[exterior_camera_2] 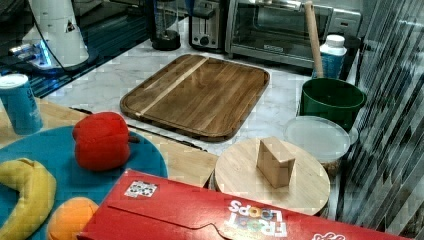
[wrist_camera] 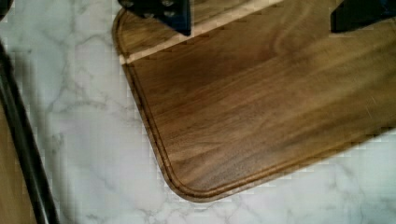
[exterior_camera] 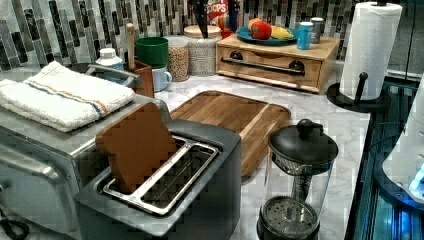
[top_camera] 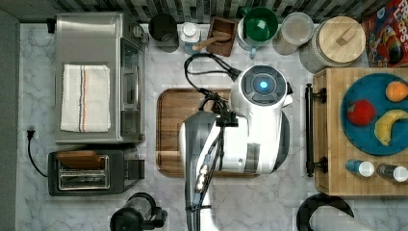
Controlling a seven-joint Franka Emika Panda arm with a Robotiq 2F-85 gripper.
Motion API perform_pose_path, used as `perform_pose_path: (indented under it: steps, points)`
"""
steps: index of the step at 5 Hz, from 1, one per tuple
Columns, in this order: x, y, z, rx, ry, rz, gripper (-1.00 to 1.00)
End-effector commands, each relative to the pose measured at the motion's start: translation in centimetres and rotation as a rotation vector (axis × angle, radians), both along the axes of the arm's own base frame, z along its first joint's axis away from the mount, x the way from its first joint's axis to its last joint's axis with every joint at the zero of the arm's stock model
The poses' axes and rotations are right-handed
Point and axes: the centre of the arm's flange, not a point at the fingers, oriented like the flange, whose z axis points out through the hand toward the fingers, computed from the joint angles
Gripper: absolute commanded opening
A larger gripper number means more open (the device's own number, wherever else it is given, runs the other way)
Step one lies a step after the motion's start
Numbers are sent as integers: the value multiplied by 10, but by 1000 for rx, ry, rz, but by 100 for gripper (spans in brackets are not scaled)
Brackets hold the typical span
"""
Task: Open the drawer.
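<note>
Brown tray [top_camera: 173, 130] between toaster oven [top_camera: 98, 77] and blue plate [top_camera: 370, 139]

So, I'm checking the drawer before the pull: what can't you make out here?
Drawer contents: left view, the shut front hides them.
Handle: wrist view, cut off by the picture's edge.
Tray, right part: top view, the arm covers it.

A strip of bare marble bench [top_camera: 298, 125] is lying open between the brown wooden tray [top_camera: 171, 130] and the drawer [exterior_camera: 270, 64] front, right of centre in the top view. The black bar handle [top_camera: 309, 130] is standing out into that strip. In the left view, the paper towel roll [exterior_camera: 369, 47] is crowding the drawer's right end, and jars [exterior_camera: 202, 47] are flanking its left end. The jaws are spreading wide over the tray's corner in the wrist view.
</note>
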Motion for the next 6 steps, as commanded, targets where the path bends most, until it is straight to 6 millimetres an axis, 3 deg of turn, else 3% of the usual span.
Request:
perform_pose_path:
  steps: [1, 3, 5, 6]
  points:
    - [-12, -97, -5, 24, -32, 114, 100]
    - [-15, -148, -21, 18, -71, 233, 100]
    - [-15, -184, -29, -19, -68, 318, 100]
    - [-15, -190, -36, -32, -59, 333, 100]
